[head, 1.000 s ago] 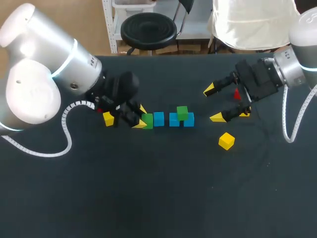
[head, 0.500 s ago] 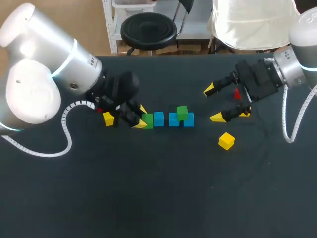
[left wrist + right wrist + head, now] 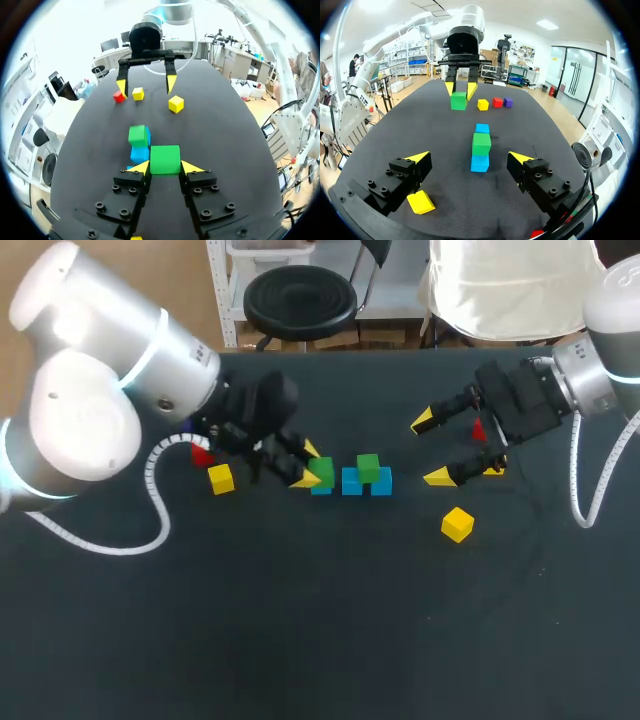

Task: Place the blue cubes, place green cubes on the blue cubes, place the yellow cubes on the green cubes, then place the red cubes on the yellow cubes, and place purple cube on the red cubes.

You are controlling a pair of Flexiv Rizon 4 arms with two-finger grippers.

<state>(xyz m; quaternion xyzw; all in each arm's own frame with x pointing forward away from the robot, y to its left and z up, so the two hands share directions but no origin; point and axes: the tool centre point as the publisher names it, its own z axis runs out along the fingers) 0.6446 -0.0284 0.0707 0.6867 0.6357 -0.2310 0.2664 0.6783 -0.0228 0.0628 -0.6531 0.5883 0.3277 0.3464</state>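
Three blue cubes form a row; the right pair (image 3: pixel 366 483) carries a green cube (image 3: pixel 368 466). My left gripper (image 3: pixel 311 466) is shut on a second green cube (image 3: pixel 321 472), held over the row's left blue cube (image 3: pixel 320 487), which is mostly hidden. In the left wrist view this held green cube (image 3: pixel 165 159) sits between the yellow fingertips (image 3: pixel 141 167), just short of the stacked green cube (image 3: pixel 137 135). My right gripper (image 3: pixel 430 449) stands open to the right of the row, nothing in it. In its wrist view the gripper (image 3: pixel 469 157) faces the near blue cube (image 3: pixel 480 163).
A yellow cube (image 3: pixel 221 478) and a red cube (image 3: pixel 201 453) lie left of the row, and a purple cube (image 3: pixel 508 102) shows beside them. Another yellow cube (image 3: pixel 457 524) lies at the front right. A red cube (image 3: pixel 478 430) and a yellow one (image 3: pixel 495 468) sit under my right gripper.
My left arm has carried the green cube to the right, from beside the row's left end to over the left blue cube. The right arm has not moved.
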